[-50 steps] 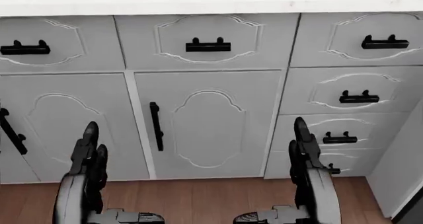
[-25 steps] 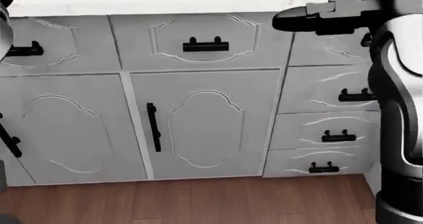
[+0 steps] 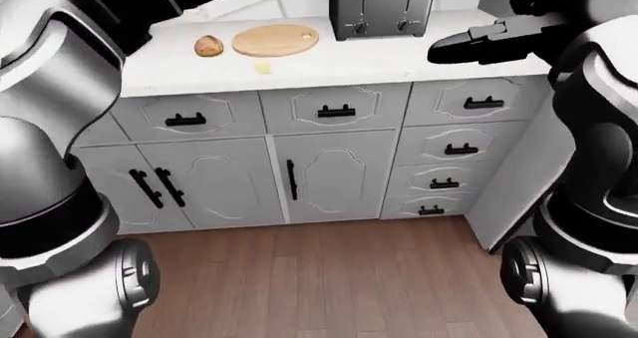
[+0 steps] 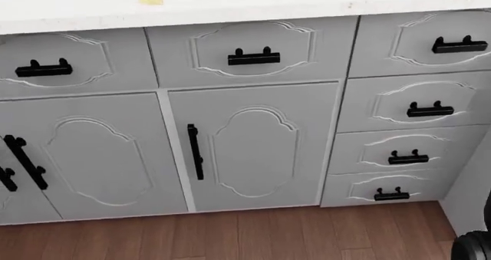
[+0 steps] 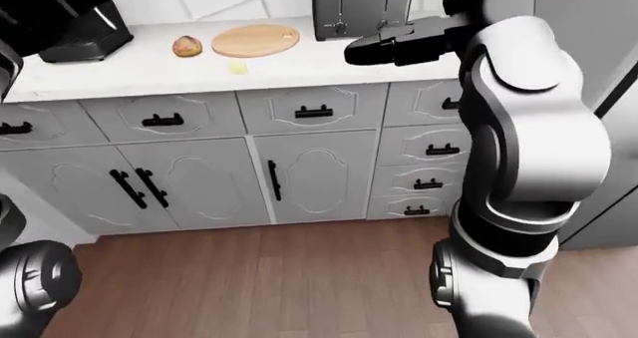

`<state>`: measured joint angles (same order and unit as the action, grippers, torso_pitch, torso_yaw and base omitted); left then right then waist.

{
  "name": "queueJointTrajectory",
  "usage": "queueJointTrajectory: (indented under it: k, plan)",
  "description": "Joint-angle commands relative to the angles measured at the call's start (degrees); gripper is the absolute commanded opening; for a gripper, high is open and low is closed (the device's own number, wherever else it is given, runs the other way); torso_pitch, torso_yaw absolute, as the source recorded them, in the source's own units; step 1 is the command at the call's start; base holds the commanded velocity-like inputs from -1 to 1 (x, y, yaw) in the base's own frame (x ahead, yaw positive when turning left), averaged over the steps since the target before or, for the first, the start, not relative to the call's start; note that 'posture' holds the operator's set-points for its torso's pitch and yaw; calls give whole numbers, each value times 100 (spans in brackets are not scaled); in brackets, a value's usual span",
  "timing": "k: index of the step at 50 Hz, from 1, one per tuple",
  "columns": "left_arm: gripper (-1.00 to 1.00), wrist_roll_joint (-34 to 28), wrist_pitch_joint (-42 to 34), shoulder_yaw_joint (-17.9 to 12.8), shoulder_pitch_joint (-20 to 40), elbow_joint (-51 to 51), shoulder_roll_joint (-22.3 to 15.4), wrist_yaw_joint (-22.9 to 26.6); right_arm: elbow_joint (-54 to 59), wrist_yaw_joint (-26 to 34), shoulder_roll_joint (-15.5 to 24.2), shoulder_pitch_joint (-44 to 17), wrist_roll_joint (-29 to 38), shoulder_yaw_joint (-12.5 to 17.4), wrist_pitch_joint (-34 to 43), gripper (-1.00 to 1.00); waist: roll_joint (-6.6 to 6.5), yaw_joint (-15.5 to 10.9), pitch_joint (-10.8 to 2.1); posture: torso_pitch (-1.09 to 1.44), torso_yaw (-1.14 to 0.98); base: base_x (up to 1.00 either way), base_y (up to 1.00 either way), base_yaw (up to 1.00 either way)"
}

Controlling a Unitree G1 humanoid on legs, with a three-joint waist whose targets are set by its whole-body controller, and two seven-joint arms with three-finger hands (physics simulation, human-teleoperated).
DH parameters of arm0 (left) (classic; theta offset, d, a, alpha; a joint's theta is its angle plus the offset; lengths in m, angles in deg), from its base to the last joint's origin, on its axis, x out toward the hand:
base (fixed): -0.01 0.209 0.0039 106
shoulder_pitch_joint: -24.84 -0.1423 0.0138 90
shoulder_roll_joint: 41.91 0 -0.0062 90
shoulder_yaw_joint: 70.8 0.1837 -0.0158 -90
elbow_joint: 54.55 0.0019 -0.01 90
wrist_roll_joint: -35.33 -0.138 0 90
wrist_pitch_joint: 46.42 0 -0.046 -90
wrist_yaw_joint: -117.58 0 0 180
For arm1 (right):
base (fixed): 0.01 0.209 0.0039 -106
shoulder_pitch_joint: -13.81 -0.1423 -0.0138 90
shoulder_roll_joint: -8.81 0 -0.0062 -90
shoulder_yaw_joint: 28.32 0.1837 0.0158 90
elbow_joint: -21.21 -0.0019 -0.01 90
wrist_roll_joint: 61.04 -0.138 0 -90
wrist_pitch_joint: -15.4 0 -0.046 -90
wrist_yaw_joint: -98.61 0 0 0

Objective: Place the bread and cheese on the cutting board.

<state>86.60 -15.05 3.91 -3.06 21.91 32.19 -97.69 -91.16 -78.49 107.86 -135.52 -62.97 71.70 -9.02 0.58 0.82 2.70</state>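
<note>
On the white counter, the round cutting board lies well in from the near edge, with the bread just left of it and the cheese nearer the edge, both off the board. A toaster stands to the right; no writing is legible. The right hand hovers over the counter's right part, fingers extended together, empty. Left hand's fingers cannot be told

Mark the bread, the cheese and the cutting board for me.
bread (image 3: pixel 207 46): left-eye view, middle of the loaf.
cheese (image 3: pixel 262 67): left-eye view, centre of the yellow piece.
cutting board (image 3: pixel 276 40): left-eye view, bare middle of the round board.
</note>
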Motion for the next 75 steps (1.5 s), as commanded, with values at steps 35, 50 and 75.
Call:
queueJointTrajectory:
  k: [35, 50, 75]
  plan:
    - [100, 1352, 805, -69, 48, -320, -280, -870, -140, 260, -170, -229, 307, -84, -354, 100, -99, -54, -34, 0, 0, 18, 26, 0]
    - [100, 1431, 840, -46, 23, -391, -242, -898, -156, 328, -248, -238, 380, -69, -413, 100, -157, -114, -21, 0, 0, 23, 6, 0]
    - [100, 1579, 869, -4, 38, -471, -298, -1003, -196, 530, -269, -252, 568, -163, -442, 100, -378, -78, -73, 0, 0, 24, 3, 0]
